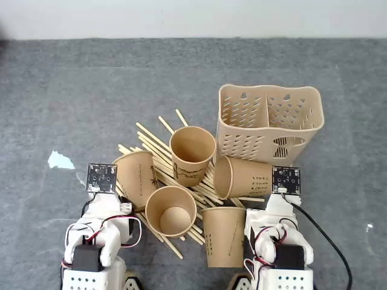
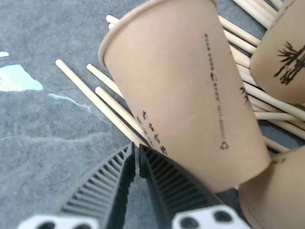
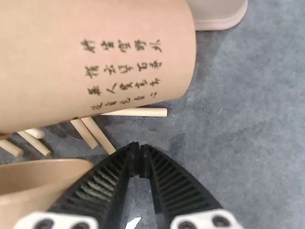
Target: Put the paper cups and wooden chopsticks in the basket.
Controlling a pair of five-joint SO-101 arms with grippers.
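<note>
Paper cups [image 1: 192, 154] and wooden chopsticks [image 1: 149, 136] lie heaped on the grey worktop [image 1: 91, 103], just beside the basket [image 1: 242, 145].
Left tool [image 2: 138, 151] and right tool [image 3: 139, 149] are each pressed together, holding nothing, at the heap's near edge.

Looking down from the high view, most of the chopsticks [image 1: 154, 140] run under the paper cups [image 1: 192, 145], so I can't count them. The sideways cup [image 1: 245, 177] covers the basket's [image 1: 242, 140] lower front corner. The left arm [image 1: 97, 241] and right arm [image 1: 281, 248] are cut off by the bottom edge.

In the left wrist view, the near cup [image 2: 190, 95] loses part of its rim at the top edge. Two neighbour cups, one at the side [image 2: 286, 52] and one in the corner [image 2: 281, 195], are just slices.

In the right wrist view, the printed cup [image 3: 86, 57] runs off two edges, and the basket foot [image 3: 219, 16] is a sliver.
</note>
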